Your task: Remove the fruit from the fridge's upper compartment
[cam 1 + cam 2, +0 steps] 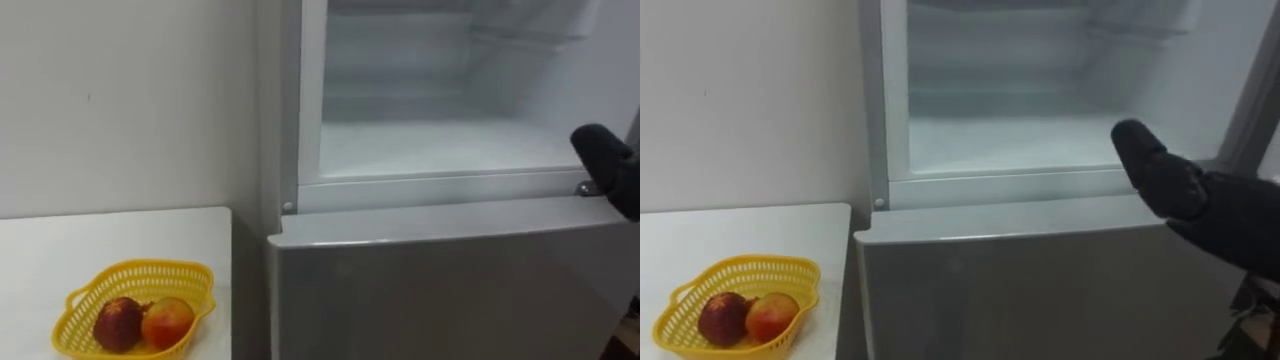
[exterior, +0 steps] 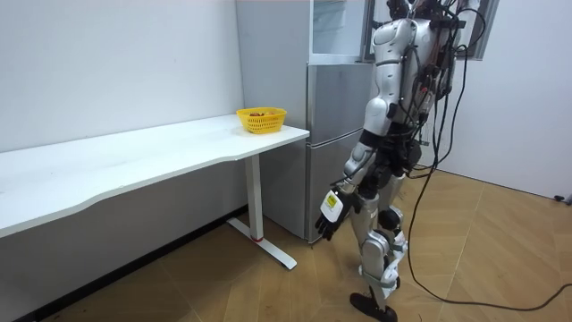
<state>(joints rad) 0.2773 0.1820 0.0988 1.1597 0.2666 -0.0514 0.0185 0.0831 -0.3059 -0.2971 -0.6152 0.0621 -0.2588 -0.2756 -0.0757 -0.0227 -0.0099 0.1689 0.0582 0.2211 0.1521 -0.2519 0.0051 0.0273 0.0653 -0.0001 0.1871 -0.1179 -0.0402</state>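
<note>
- Two round fruits are seen touching each other in a yellow plastic lattice basket (image 1: 140,268): a dark red fruit (image 1: 118,323) and an orange-red fruit (image 1: 167,321).
- The basket is set on a long white counter (image 1: 120,240), at the end nearest the fridge. This spot is judged handy for putting down goods taken from the fridge.
- Just beside the counter, the upper compartment of a pale grey fridge (image 1: 440,150) is shown open. The part of its white shelf floor that can be seen is bare.
- The fruits in the basket are therefore judged to be the task's goods. Whether anything is left higher up in the compartment cannot be told.
- Below the compartment, the flat grey lower fridge door (image 1: 450,290) is shut. The task concerns the upper part alone, so this door is judged to have no part in it.
- The dark right hand (image 1: 1165,180) is held raised at the lower sill of the open compartment, towards its right side. Nothing is seen in it.
- Whether the right hand is open or closed cannot be told, nor whether it touches the sill. Its height is judged to suit a reach onto the shelf.
- In the room view, the left hand (image 2: 330,210) is hung low beside the thigh, well apart from the fridge and the counter. It is judged idle, and whether it is open or closed cannot be told.
- The robot is seen standing upright close before the fridge, with the end of the counter on its left.
</note>
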